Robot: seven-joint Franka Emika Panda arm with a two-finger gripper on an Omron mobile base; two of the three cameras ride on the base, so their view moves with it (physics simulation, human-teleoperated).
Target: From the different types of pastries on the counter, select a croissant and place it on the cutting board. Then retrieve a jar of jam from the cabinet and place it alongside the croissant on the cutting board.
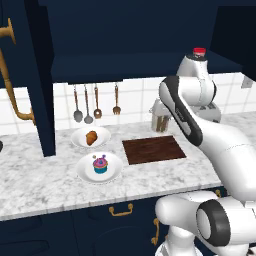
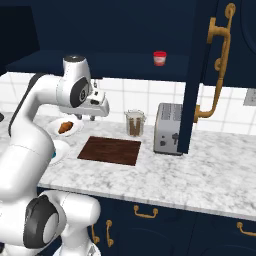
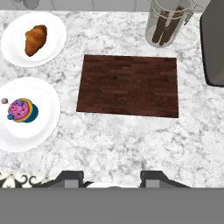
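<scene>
Marbled counter (image 3: 131,140) under cutting board (image 3: 129,85), two white plates (image 3: 48,39), canister (image 3: 168,24), toaster (image 2: 168,129).

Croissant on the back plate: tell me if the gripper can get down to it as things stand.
Probably yes. The croissant lies uncovered on its plate, nothing above it; the gripper hangs over the counter, empty and already open.

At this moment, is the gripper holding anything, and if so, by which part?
Nothing is held. The gripper hangs open above the counter, its fingers bare; the croissant sits on its plate.
</scene>
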